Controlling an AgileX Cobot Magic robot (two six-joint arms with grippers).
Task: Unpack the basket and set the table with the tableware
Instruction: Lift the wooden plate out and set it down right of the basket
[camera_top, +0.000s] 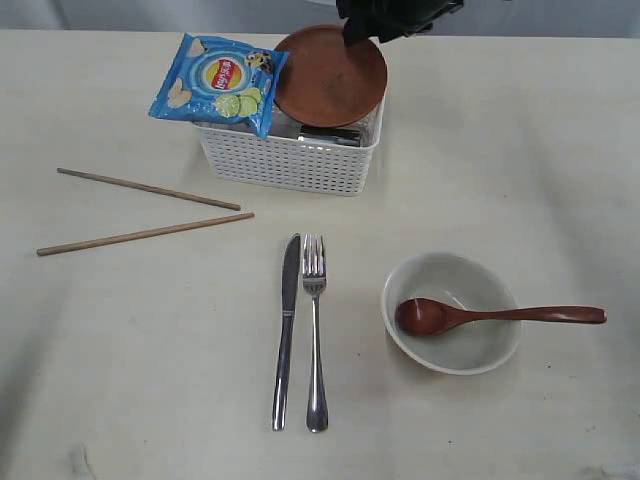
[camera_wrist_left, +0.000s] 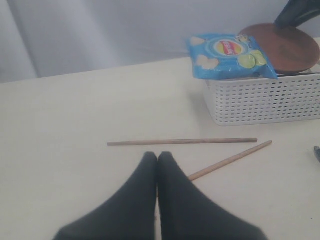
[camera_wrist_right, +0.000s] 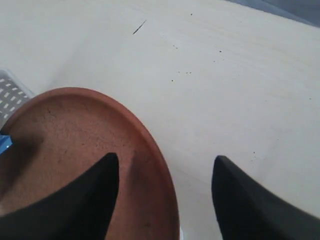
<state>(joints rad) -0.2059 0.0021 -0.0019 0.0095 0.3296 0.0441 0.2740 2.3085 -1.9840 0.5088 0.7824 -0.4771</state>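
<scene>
R gripper (camera_wrist_right: 165, 157) jaws wide, straddling plate (camera_wrist_right: 75, 135) rim atop basket (camera_top: 290, 160); L gripper (camera_wrist_left: 157, 155) pinched shut, empty, raised well above table.

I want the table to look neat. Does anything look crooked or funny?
Yes. The chopsticks lie splayed at an angle, not side by side, left of the basket. The plate leans tilted on the basket's rim, and the chips bag hangs over its other corner.
</scene>
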